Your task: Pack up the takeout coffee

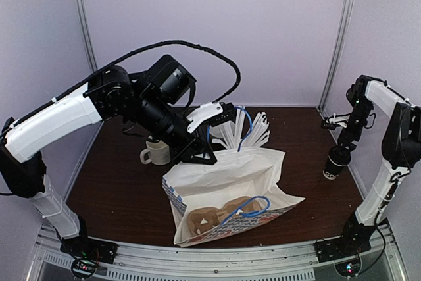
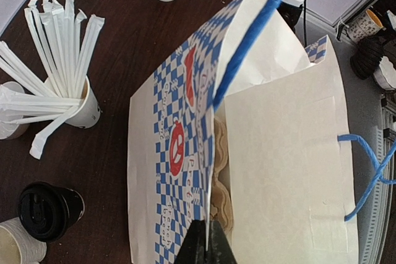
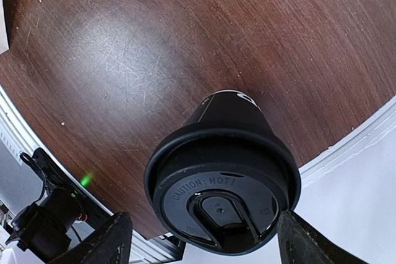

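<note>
Indoors, scratched dark wood table [image 3: 124, 60], lilac walls [image 1: 263, 24], left gripper [image 2: 203, 245] pinching paper bag [image 2: 291, 171], right gripper [image 3: 207, 239] spread over lidded cup [image 3: 223, 183]

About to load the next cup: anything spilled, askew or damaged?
No spill or damage shows. The paper bag sags over rather than standing square, held up by the left gripper pinching its rim. The cup beneath the open right gripper stands upright, lid on.
</note>
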Controlling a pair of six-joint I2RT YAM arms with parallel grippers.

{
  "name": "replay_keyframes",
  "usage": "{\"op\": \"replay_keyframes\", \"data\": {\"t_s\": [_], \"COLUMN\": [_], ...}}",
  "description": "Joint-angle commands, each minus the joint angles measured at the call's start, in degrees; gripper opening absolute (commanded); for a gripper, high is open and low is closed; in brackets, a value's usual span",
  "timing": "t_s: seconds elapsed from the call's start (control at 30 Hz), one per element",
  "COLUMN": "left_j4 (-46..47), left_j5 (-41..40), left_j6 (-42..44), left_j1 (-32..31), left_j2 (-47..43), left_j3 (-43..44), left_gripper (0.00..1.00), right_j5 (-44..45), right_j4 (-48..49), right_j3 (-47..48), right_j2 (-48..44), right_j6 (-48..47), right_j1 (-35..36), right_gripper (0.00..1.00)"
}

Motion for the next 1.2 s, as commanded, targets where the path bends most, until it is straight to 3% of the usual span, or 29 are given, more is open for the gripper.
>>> {"op": "replay_keyframes", "data": {"t_s": [0.0, 0.53, 0.8, 1.17], "left_j4": [2.7, 2.7, 2.7, 2.7], "left_j5": [0.6, 1.7, 2.3, 2.6], "left_j6": [0.3, 0.2, 0.0, 0.1], "left_j1": [0.4, 0.3, 0.3, 0.3], "left_j2": [0.0, -0.1, -0.1, 0.0], "left_j3": [-0.2, -0.4, -0.5, -0.9], "left_gripper": [0.0, 0.0, 0.0, 0.0], "right_j5": [1.2, 2.8, 4.8, 4.6], "right_j4": [-0.5, -1.2, 1.0, 1.2], "right_j3": [0.6, 1.4, -0.1, 0.9], "right_j2": [0.6, -1.6, -0.1, 1.8], "right_j6": [-0.3, 0.1, -0.2, -0.3], "right_j1": [0.7, 2.0, 2.0, 2.0], "right_gripper": [0.85, 0.83, 0.97, 0.91]}}
